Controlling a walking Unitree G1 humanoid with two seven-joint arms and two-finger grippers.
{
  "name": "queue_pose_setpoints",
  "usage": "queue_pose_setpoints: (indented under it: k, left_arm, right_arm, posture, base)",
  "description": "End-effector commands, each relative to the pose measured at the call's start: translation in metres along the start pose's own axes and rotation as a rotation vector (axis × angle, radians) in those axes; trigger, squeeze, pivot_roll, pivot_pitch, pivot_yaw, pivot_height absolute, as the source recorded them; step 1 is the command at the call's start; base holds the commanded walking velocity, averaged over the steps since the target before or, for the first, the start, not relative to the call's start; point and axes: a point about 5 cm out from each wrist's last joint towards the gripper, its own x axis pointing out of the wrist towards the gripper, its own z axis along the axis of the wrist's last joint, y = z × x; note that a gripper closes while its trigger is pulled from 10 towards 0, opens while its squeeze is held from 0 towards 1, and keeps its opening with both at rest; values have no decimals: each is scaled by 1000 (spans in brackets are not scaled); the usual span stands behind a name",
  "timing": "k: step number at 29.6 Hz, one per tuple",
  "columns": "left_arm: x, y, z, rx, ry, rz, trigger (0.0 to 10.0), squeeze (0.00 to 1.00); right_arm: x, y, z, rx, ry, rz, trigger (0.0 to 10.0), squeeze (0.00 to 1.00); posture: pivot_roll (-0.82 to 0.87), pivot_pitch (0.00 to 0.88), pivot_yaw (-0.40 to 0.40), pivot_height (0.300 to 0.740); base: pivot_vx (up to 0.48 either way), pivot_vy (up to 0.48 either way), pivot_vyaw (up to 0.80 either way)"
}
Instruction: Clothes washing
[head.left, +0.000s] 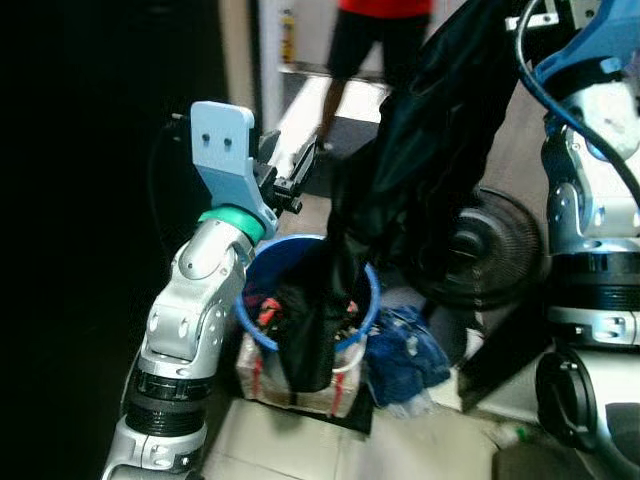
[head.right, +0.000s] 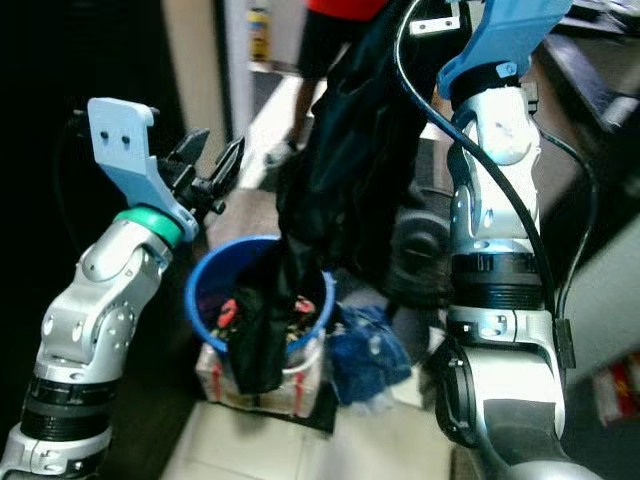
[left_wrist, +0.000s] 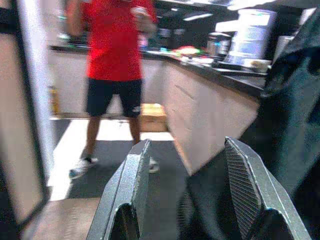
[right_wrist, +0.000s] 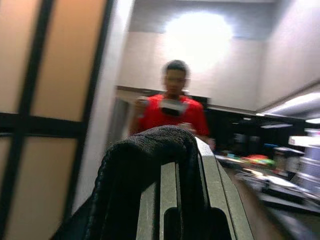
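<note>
The right pincer (right_wrist: 182, 200) is cut off at the head views' top edge; its wrist view shows it clenched on a black garment (head.left: 400, 180). The garment hangs long and vertical, its lower end in front of the blue bucket (head.left: 372, 300). The left pincer (head.left: 285, 180) hovers released beside it.

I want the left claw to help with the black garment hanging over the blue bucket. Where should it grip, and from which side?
Probably the narrow hanging band of the black garment just above the blue bucket rim, approached from the robot's left. The open left claw still points past it.
</note>
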Motion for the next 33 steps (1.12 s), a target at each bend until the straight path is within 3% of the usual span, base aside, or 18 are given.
queue_pose_setpoints:
  k: [1, 11, 33]
  left_arm:
    - [-1, -2, 4, 4, -9, -2, 10000, 0]
    - [-2, 0, 3, 4, 2, 4, 10000, 0]
    - [-1, 0, 2, 4, 13, 4, 10000, 0]
  right_arm:
    - [0, -4, 10, 20, -42, -26, 10000, 0]
    - [-1, -6, 12, 94, -49, -62, 10000, 0]
    - [-2, -6, 13, 101, -46, -64, 10000, 0]
  posture:
    - [44, 63, 8, 740]
    - [46, 69, 14, 740]
    - [50, 73, 18, 740]
  base:
    - [0, 0, -800]
    - [0, 0, -800]
    - [0, 0, -800]
